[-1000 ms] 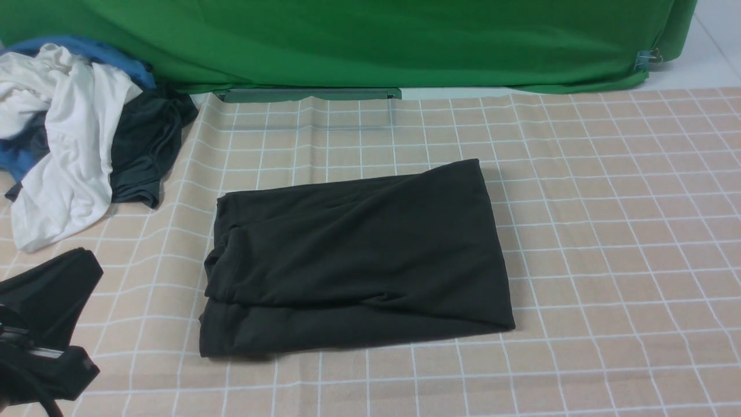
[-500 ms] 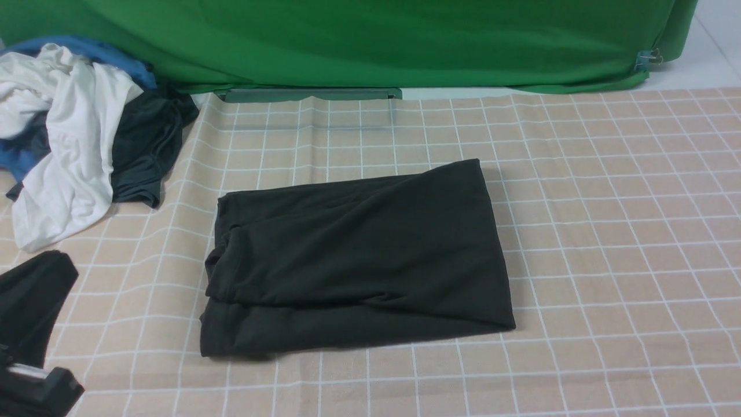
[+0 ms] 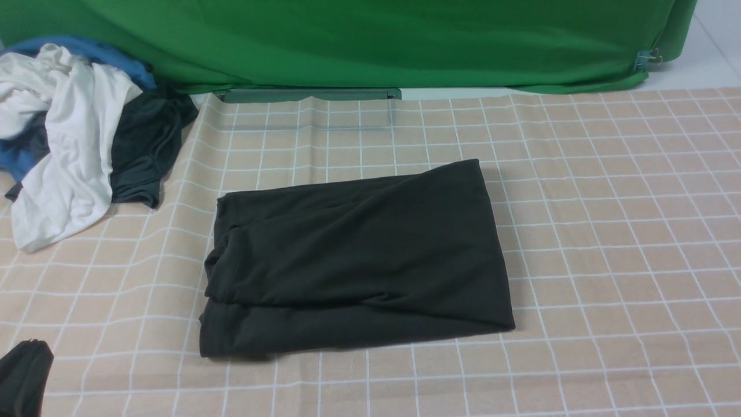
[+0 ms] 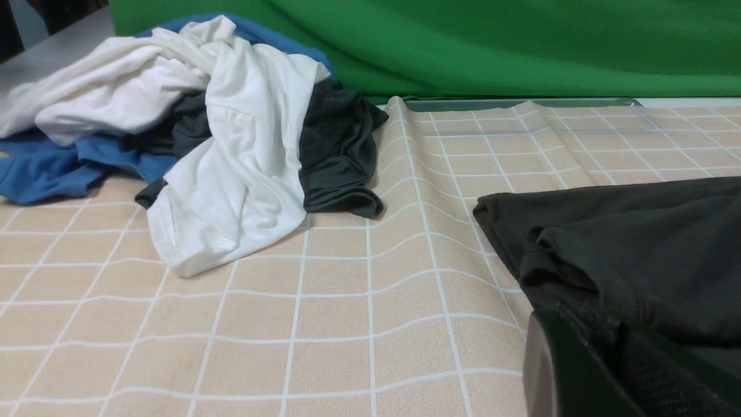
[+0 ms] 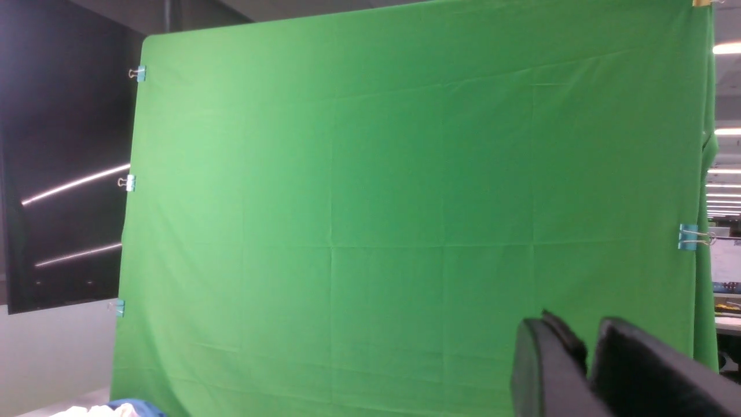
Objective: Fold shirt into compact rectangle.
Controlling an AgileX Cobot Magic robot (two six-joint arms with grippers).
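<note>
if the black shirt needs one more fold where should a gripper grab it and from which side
Probably the shirt's left end, coming in from the robot's left: the layered edges lie open and slightly raised there, easy to pinch. The right end is a smooth, flat fold.

Bright, even light; soft shadows, slight blur.

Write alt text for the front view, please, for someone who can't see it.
A black shirt lies folded into a rough rectangle on a beige checked tablecloth. A heap of white, blue and dark clothes sits far left, before a green backdrop.
</note>
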